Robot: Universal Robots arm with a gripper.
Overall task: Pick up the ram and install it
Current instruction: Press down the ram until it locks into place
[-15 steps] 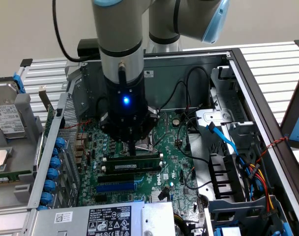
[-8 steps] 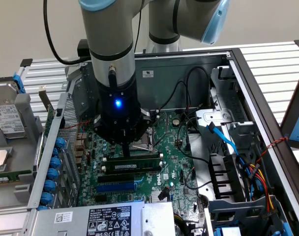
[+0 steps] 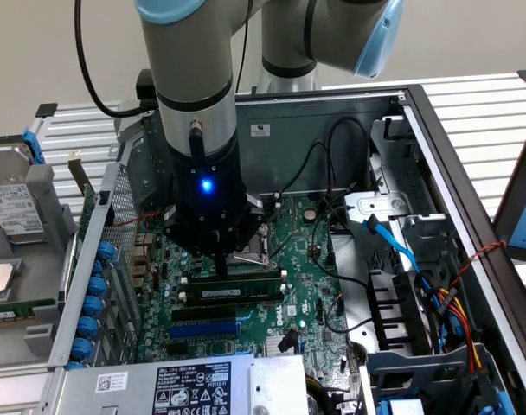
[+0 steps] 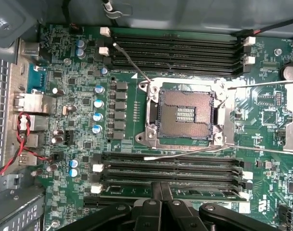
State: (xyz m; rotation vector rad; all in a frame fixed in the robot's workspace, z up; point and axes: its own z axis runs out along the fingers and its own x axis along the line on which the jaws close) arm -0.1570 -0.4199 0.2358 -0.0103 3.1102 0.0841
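Motherboard [image 3: 304,259] inside case [image 3: 280,151]; CPU socket [image 4: 185,114] between two memory-slot banks [image 4: 178,50]; ram [image 3: 246,292] at one bank.

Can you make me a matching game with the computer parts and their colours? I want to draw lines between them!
Things:
1. wide flat circuit board
2. long plastic expansion slot
3. thin twisted wires
4. square metal processor socket frame

Colours:
A. blue
B. silver
C. green
D. red and black

Pairs: 1-C, 2-A, 3-D, 4-B
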